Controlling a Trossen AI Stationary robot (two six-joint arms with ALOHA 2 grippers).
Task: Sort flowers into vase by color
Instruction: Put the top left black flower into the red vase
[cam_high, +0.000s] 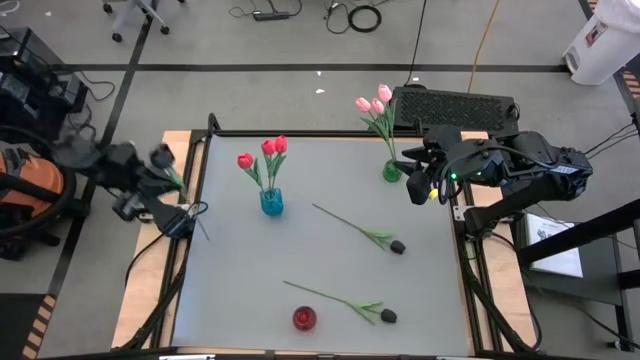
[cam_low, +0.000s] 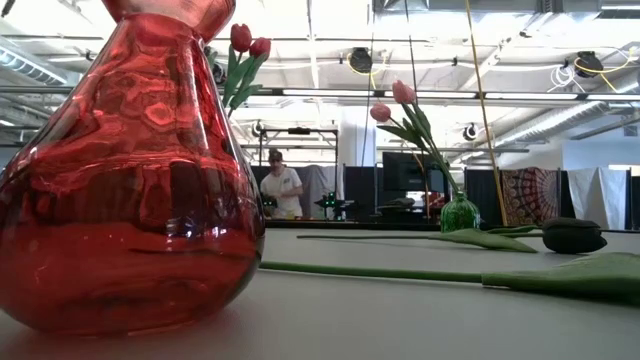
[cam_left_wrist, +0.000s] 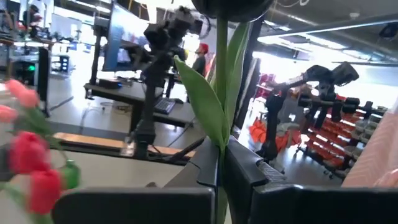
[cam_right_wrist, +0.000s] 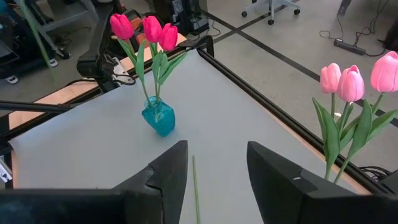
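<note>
My left gripper (cam_left_wrist: 221, 155) hovers at the table's left edge (cam_high: 165, 165), shut on a black tulip (cam_left_wrist: 231, 7). My right gripper (cam_right_wrist: 214, 168) is open and holds nothing, up beside the green vase (cam_high: 392, 172), which holds three pink tulips (cam_high: 375, 103). Three red tulips (cam_high: 265, 152) stand in the blue vase (cam_high: 271, 200). The red vase (cam_high: 304, 318) stands near the table's near edge, with nothing in it. Two more black tulips (cam_high: 360, 232) (cam_high: 345, 300) lie flat on the table, heads toward the right. My left gripper pinches the black tulip's green stem (cam_left_wrist: 219, 142) between its two fingers, where a leaf (cam_left_wrist: 205, 102) joins it. The fingers lie across the stem. The stem stands upright with the black head above the fingers. The lower stem shows below the fingers.
A black keyboard (cam_high: 455, 105) lies past the table's far right corner. An orange machine (cam_high: 30, 185) stands left of the table. A person (cam_low: 280, 185) stands in the room behind. The middle of the table (cam_high: 320, 180) between the blue and green vases is bare.
</note>
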